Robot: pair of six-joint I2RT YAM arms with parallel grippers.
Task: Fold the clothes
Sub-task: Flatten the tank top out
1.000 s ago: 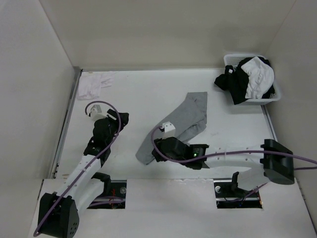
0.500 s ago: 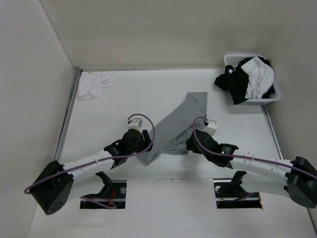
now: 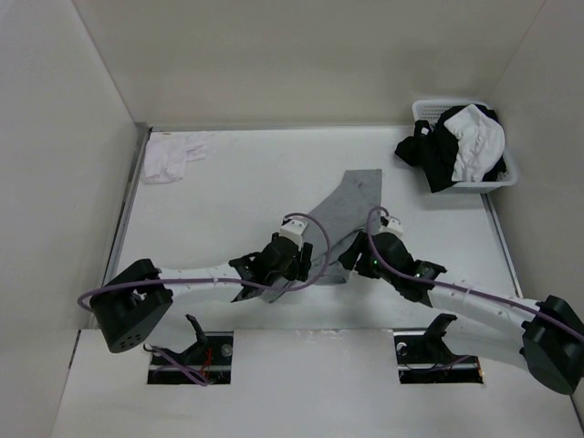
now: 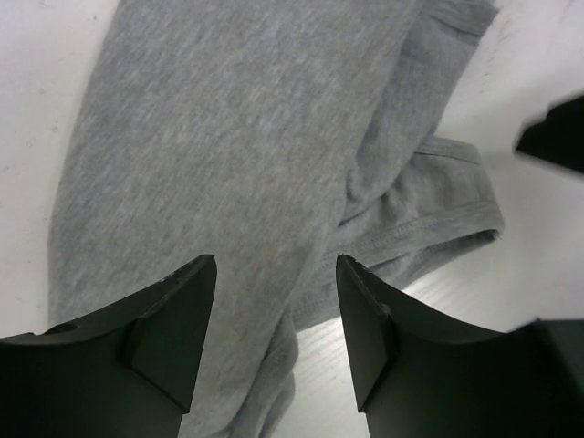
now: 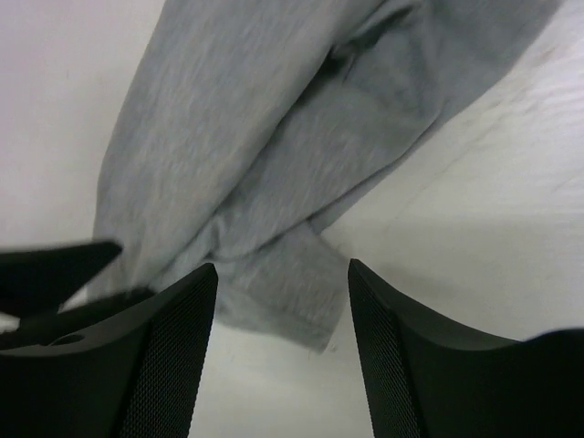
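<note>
The clothes (image 3: 351, 201) are one heather-grey garment lying crumpled along a diagonal at the table's middle. Its ribbed hem end lies nearest the arms. My left gripper (image 3: 308, 263) hovers over the near left part of it. In the left wrist view that gripper (image 4: 274, 310) is open, with grey cloth (image 4: 228, 137) and bare table between its fingers. My right gripper (image 3: 349, 260) faces it from the right. In the right wrist view it (image 5: 283, 319) is open just above a folded corner of the cloth (image 5: 274, 137). Neither holds anything.
A white basket (image 3: 422, 110) with black and white garments stands at the back right. A small white cloth (image 3: 169, 157) lies at the back left. Side walls close the table in. The two grippers stand close together, tips almost facing.
My left arm swung from the table's left side across to the garment. The right gripper shifted right and opened wider. The garment lies much as before.
</note>
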